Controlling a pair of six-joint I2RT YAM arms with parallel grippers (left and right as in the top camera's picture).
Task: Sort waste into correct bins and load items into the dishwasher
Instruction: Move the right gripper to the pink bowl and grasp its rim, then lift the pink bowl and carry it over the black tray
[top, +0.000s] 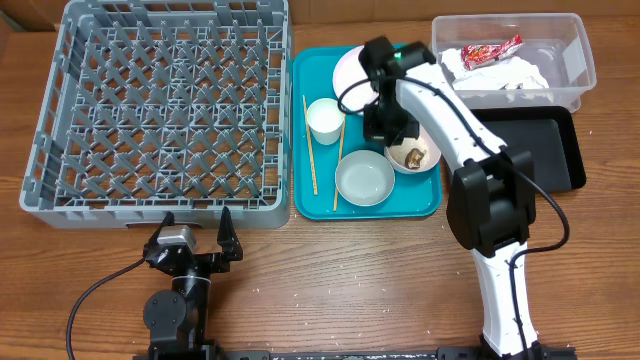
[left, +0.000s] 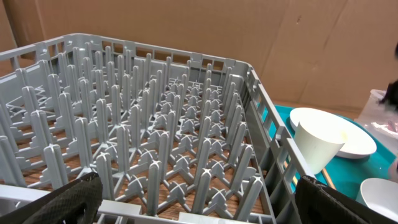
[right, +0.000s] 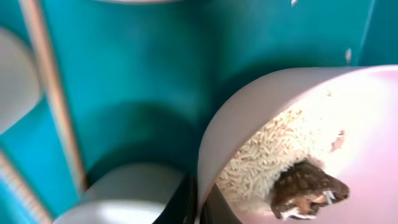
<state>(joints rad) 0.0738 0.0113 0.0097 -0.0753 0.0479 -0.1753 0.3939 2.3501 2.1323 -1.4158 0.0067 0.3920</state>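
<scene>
My right gripper (top: 392, 128) is shut on the left rim of a white bowl (top: 418, 155) on the teal tray. In the right wrist view the rim (right: 205, 155) sits between the two fingers (right: 199, 205). The bowl holds white rice (right: 261, 155) and a brown food lump (right: 308, 186). An empty white bowl (top: 364, 178), a cup (top: 325, 118), a plate (top: 352, 68) and two chopsticks (top: 310, 150) also lie on the tray. The red wrapper (top: 492, 50) and the napkin (top: 515, 72) lie in the clear tub (top: 578, 60). My left gripper (top: 195, 240) is open and empty in front of the grey dish rack (top: 160, 110).
The teal tray (top: 305, 200) stands between the rack and the bins. The black tray (top: 540, 150) lies in front of the clear tub. In the left wrist view the rack (left: 155, 124) fills the frame, with the cup (left: 317, 146) and plate (left: 342, 134) to its right.
</scene>
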